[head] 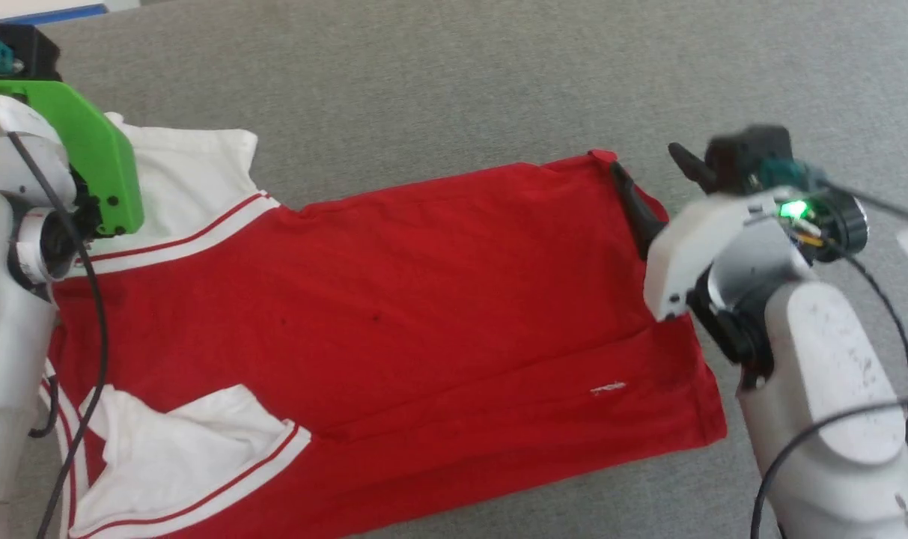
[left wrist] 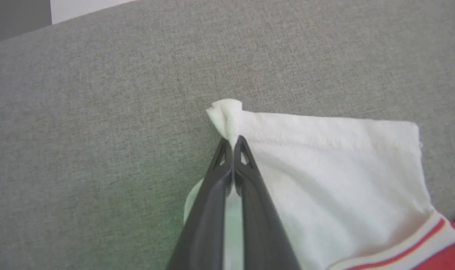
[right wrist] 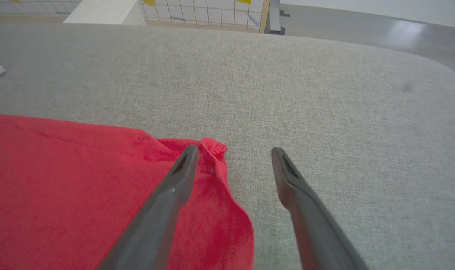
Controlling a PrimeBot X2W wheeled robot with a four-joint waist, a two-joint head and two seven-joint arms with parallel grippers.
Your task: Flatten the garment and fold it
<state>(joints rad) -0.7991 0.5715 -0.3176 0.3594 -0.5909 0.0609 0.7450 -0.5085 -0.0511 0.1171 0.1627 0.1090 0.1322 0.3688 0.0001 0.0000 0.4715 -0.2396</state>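
Shirt [head: 394,299], mostly flat across centre frame on grey surface [head: 424,75]
Left gripper [left wrist: 233,142] closed on sleeve [left wrist: 325,168] corner, upper left; right gripper [right wrist: 235,150] open at hem corner [right wrist: 213,145]; thin pinch may slip under pull

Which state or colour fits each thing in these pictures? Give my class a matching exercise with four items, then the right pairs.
Things:
1. left gripper
2. right gripper
3. body of the garment
4. surface under it

States or colours:
A. grey
B. open, at the hem corner
C. red
D. shut on the edge of the white sleeve

Pairs: 1-D; 2-B; 3-C; 4-A
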